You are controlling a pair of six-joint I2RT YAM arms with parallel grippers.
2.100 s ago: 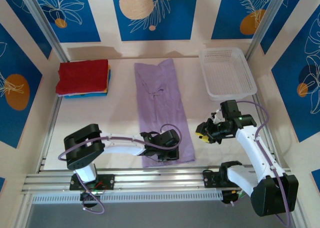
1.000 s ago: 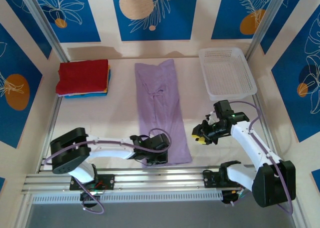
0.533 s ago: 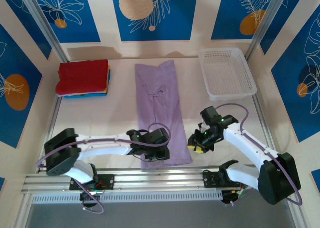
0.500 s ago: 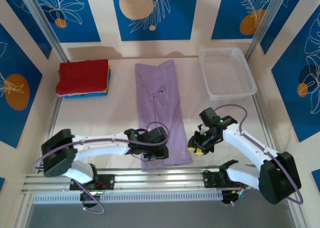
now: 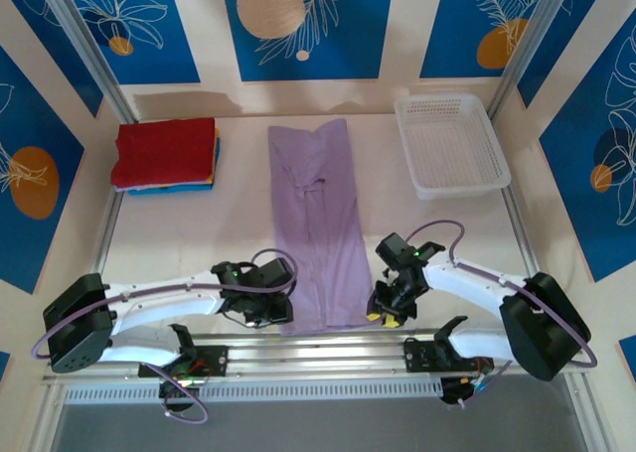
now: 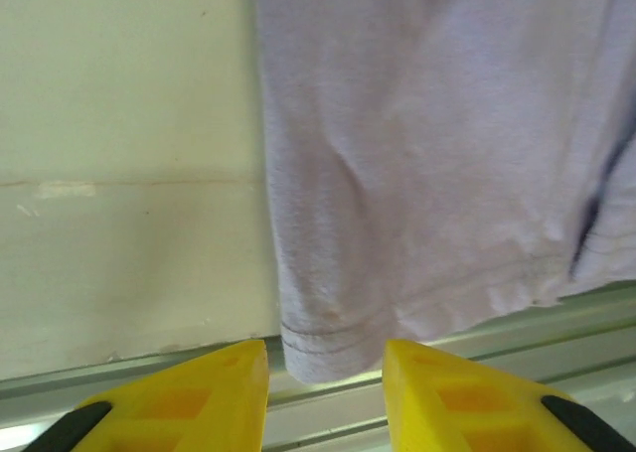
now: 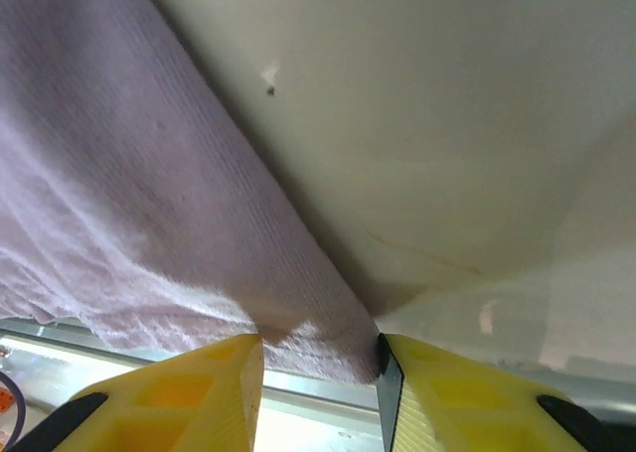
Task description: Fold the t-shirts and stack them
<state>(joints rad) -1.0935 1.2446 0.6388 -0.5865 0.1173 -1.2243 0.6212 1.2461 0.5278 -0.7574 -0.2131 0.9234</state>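
T-shirts, status at the grippers first: the left gripper (image 6: 325,361) has its yellow fingers (image 6: 224,377) parted, with the near left hem corner of the lavender tee (image 6: 447,154) lying in the gap, not pinched; the right gripper (image 7: 318,358) likewise stands apart, the near right hem corner filling the gap between its fingers (image 7: 224,373); whether cloth touches the pads there I cannot tell. In the top view the left gripper (image 5: 268,308) and right gripper (image 5: 381,311) sit at the two near corners of the tee (image 5: 318,204), which lies as a long narrow strip down the middle of the table (image 5: 199,233), from near edge to far.

Done, by judgement: the tee appears folded lengthwise, sleeves tucked in; a stack (image 5: 164,152) of folded shirts sits far left, red uppermost with blue and yellow edges beneath. Left to do: the crosswise folds of the tee, then placing it on the stack. The basket (image 5: 447,100) at far right is well apart.

Views: the wrist cameras show how each corner lies between the fingers, and the hem apparently overhanging the table edge onto the metal rail (image 6: 556,333); the top view leaves both unclear beneath the arms, yet supplies stack, basket and the tee's full length.
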